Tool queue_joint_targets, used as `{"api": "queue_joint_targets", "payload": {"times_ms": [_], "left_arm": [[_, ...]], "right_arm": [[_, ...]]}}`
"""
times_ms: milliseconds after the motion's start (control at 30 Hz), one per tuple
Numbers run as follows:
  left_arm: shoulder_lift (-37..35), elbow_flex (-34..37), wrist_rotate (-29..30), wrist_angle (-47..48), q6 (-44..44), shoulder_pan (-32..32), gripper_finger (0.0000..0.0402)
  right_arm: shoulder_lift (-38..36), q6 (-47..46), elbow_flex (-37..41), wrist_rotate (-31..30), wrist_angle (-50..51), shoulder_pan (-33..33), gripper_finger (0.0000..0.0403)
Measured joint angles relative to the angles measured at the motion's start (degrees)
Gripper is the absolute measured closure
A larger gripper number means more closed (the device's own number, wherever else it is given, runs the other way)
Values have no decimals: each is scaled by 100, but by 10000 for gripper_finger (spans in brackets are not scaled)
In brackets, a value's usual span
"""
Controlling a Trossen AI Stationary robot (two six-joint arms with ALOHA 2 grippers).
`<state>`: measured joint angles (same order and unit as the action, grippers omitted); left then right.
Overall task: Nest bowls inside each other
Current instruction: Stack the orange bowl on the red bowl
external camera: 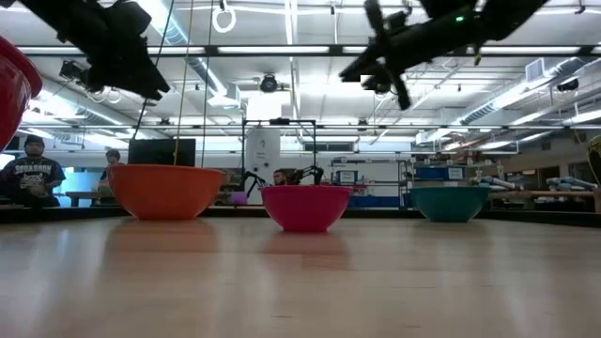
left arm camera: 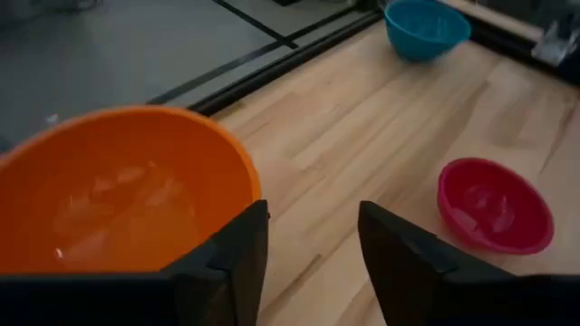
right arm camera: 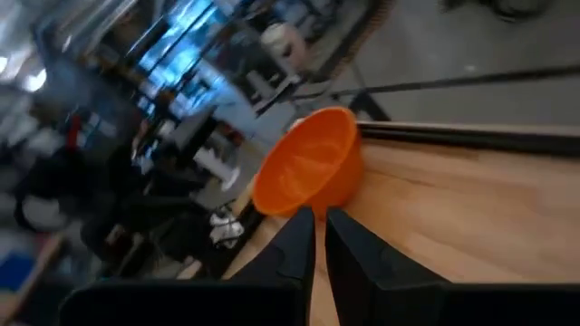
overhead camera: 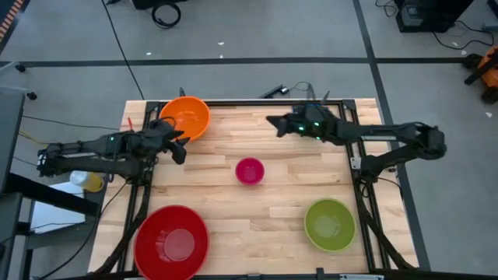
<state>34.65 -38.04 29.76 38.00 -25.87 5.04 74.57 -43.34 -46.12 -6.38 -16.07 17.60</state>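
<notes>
Five bowls stand upright on the wooden table: orange (overhead camera: 187,117) at the far left, magenta pink (overhead camera: 250,170) in the middle, red (overhead camera: 171,241) at the near left, lime green (overhead camera: 329,224) at the near right. The blue one (left arm camera: 426,27) stands at the far side, under my right arm in the high view. My left gripper (left arm camera: 313,244) hovers open and empty above the table, just near-side of the orange bowl. My right gripper (right arm camera: 320,235), shut and empty, hangs high over the far middle (overhead camera: 274,123), pointing toward the orange bowl (right arm camera: 313,172).
A black metal frame (overhead camera: 257,101) runs round the table's far edge and sides. Bare wood lies between the magenta bowl and the two near bowls. A yellow object (overhead camera: 92,180) sits off the table's left. People (external camera: 33,174) sit in the room behind.
</notes>
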Motion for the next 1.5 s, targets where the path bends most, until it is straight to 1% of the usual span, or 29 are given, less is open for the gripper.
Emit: {"api": "queue_joint_targets", "payload": {"times_ms": [100, 233, 367, 467, 600, 700, 800, 900, 967, 1033, 1100, 1200, 1233, 1300, 1333, 1400, 1500], "left_arm": [[273, -175, -2, 17, 432, 6, 219], [503, -203, -7, 142, 691, 85, 219], [702, -202, -17, 517, 666, 86, 219], [787, -203, -182, 829, 575, 85, 219], [814, -203, -441, 1091, 355, 85, 218], [811, -203, -459, 1241, 129, 85, 218], [811, -203, -459, 1373, 53, 85, 218], [811, -203, -458, 1407, 90, 85, 218], [809, -203, -457, 1410, 101, 85, 218], [811, -203, -457, 1410, 101, 85, 218], [811, -203, -457, 1412, 76, 85, 218], [811, -203, -457, 1412, 55, 85, 218], [811, -203, -457, 1412, 55, 85, 218], [811, -203, -457, 1414, 53, 85, 218], [811, -203, -457, 1412, 51, 85, 218], [811, -203, -457, 1411, 39, 85, 218], [810, -203, -457, 1373, -159, 85, 218]], "right_arm": [[896, 243, -799, 293, 375, 104, 364], [2304, 452, -2205, 244, 1267, 127, 364], [3536, 373, -3485, 171, 1494, 117, 352], [4257, 191, -4331, 176, 1605, 114, 325], [5052, -7, -5410, 376, 1875, 119, 271], [5531, -125, -6226, 400, 2305, 117, 226], [5994, -453, -7018, 309, 2935, 147, 189], [6507, -578, -7714, 437, 3352, 177, 169], [6806, -645, -8125, 464, 3647, 189, 166], [7046, -755, -8479, 464, 3999, 189, 168], [7210, -775, -8673, 431, 4229, 202, 172], [7339, -766, -8722, 500, 4159, 202, 180], [7351, -767, -8724, 597, 4121, 204, 186], [7352, -653, -8722, 607, 4118, 206, 203], [7351, -598, -8723, 580, 4098, 206, 218], [7350, -486, -8724, 559, 4091, 212, 259], [7350, -498, -8724, 681, 4137, 269, 347]]}}
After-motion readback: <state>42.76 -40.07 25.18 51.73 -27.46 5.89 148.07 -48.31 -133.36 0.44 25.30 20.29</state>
